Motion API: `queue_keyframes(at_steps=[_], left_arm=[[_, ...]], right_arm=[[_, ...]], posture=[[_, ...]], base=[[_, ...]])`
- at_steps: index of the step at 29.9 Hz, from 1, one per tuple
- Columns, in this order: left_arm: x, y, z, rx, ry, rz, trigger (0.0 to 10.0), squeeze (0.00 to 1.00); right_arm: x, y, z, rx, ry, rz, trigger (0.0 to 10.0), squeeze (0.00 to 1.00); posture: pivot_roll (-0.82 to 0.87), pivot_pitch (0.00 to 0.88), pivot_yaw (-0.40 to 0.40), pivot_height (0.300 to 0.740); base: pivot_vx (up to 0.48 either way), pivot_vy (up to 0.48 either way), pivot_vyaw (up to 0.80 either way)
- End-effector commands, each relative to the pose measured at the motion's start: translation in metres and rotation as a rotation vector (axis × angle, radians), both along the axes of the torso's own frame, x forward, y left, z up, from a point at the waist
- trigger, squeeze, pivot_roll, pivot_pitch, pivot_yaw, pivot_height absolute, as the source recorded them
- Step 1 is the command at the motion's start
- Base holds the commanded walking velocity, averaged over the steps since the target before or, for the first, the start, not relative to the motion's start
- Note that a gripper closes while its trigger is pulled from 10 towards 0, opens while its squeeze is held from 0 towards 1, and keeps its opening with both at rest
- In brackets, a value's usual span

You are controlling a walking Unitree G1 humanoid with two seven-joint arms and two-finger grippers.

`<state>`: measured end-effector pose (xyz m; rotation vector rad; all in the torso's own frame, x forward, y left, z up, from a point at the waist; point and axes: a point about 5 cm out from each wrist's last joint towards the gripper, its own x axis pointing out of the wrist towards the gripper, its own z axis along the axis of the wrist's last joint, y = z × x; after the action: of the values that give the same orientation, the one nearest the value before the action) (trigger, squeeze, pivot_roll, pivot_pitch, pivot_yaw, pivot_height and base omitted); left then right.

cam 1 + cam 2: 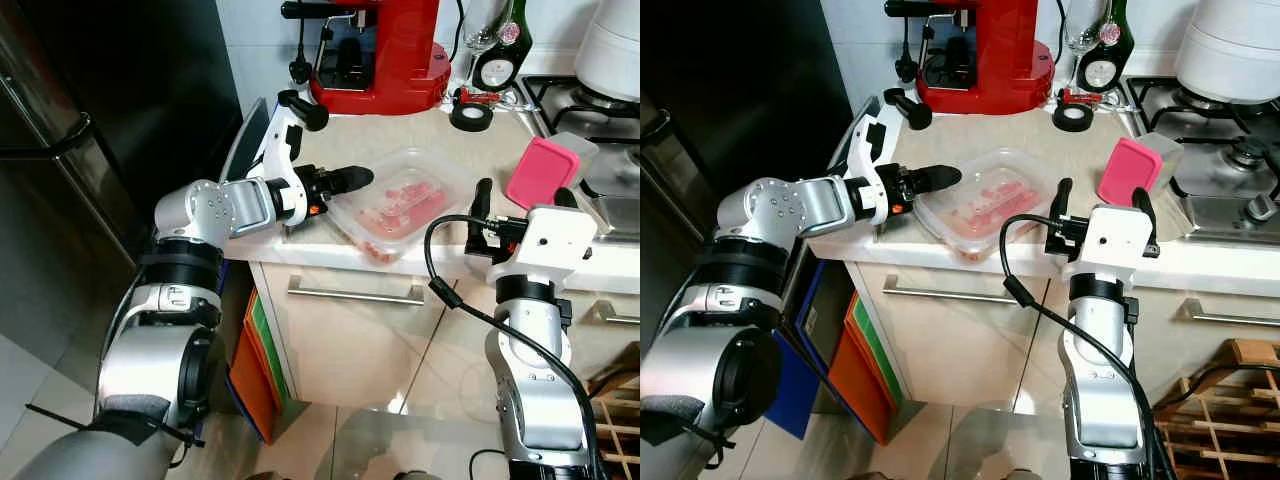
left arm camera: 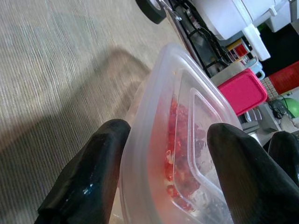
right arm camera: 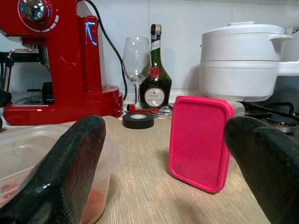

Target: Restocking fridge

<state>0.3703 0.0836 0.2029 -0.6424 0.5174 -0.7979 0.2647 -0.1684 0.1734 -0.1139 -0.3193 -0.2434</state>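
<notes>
Two fingers of the left gripper [image 1: 345, 181] straddle the clear container [image 1: 400, 205] rim (unclamped); close squarely, lift level.

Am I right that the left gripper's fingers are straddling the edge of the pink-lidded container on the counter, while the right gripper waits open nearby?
Not quite: the left gripper straddles the clear plastic container of red food, as the left wrist view shows. The pink-lidded container stands untouched beyond the open right gripper.

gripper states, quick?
Left gripper: open, fingers either side of the tub's edge.
Right gripper: open, empty, short of the pink lid.
</notes>
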Motion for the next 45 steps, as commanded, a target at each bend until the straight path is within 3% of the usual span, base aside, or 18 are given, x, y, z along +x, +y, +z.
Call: queue_keyframes(at_steps=[1, 13, 18, 26, 31, 36, 38, 39, 40, 41, 42, 43, 45], left_arm=[[-0.002, 0.001, 0.003, -0.005, -0.024, -0.006, 0.0, 0.00], [-0.006, 0.003, 0.006, -0.029, -0.061, 0.002, 0.0, 0.00], [-0.006, 0.005, 0.010, -0.082, -0.090, 0.024, 0.0, 0.00], [-0.011, 0.004, 0.030, -0.177, -0.164, 0.009, 0.0, 0.00], [-0.012, 0.006, 0.057, -0.221, -0.259, 0.011, 0.0, 0.00], [-0.012, 0.012, 0.064, -0.160, -0.354, 0.043, 0.0, 0.00], [-0.010, 0.017, 0.063, -0.050, -0.418, 0.083, 0.1, 0.00], [-0.009, 0.020, 0.060, 0.037, -0.450, 0.098, 9.4, 0.00], [-0.008, 0.024, 0.056, 0.143, -0.496, 0.127, 10.0, 0.00], [-0.007, 0.029, 0.052, 0.237, -0.539, 0.154, 10.0, 0.00], [-0.007, 0.029, 0.052, 0.237, -0.539, 0.154, 10.0, 0.00], [-0.011, 0.041, 0.051, 0.365, -0.637, 0.210, 10.0, 0.42], [-0.013, 0.045, 0.053, 0.396, -0.674, 0.237, 10.0, 0.42]], right_arm=[[-0.001, 0.001, 0.003, -0.005, -0.003, 0.002, 10.0, 0.00], [-0.002, 0.002, -0.001, 0.003, 0.010, 0.005, 10.0, 0.00], [-0.001, 0.002, -0.002, 0.004, 0.012, 0.007, 10.0, 0.00], [0.000, 0.001, -0.002, 0.001, 0.015, 0.009, 10.0, 0.00], [0.000, 0.001, -0.002, 0.000, 0.016, 0.008, 10.0, 0.00], [0.001, 0.002, -0.003, 0.002, 0.019, 0.010, 10.0, 0.00], [0.002, 0.002, -0.002, 0.005, 0.017, 0.010, 10.0, 0.00], [0.002, 0.002, -0.002, 0.006, 0.014, 0.010, 10.0, 0.00], [0.002, 0.002, -0.001, 0.005, 0.010, 0.008, 10.0, 0.00], [0.003, 0.001, 0.000, 0.003, 0.005, 0.006, 10.0, 0.00], [0.003, 0.001, 0.000, 0.003, 0.005, 0.006, 10.0, 0.00], [0.005, -0.002, 0.003, -0.002, -0.006, -0.001, 10.0, 0.00], [0.006, -0.003, 0.004, -0.005, -0.010, -0.003, 10.0, 0.00]], posture=[[-0.11, 0.000, 0.103, 0.740], [-0.10, 0.000, 0.106, 0.740], [-0.10, 0.000, 0.103, 0.740], [-0.10, 0.000, 0.098, 0.740], [-0.10, 0.000, 0.098, 0.740], [-0.09, 0.000, 0.099, 0.740], [-0.09, 0.000, 0.100, 0.740], [-0.09, 0.000, 0.102, 0.740], [-0.09, 0.000, 0.102, 0.740], [-0.08, 0.000, 0.100, 0.740], [-0.08, 0.000, 0.100, 0.740], [-0.08, 0.000, 0.095, 0.740], [-0.08, 0.000, 0.095, 0.740]], base=[[0.000, 0.000, 0.00], [0.000, 0.000, 0.00], [0.000, 0.000, 0.00], [0.000, 0.000, 0.00], [0.000, 0.000, 0.00], [0.000, 0.000, 0.00], [0.000, 0.000, 0.00], [0.000, 0.000, 0.00], [0.000, 0.000, 0.00], [0.000, 0.000, 0.00], [0.000, 0.000, 0.00], [0.000, 0.000, 0.00], [0.000, 0.000, 0.00]])
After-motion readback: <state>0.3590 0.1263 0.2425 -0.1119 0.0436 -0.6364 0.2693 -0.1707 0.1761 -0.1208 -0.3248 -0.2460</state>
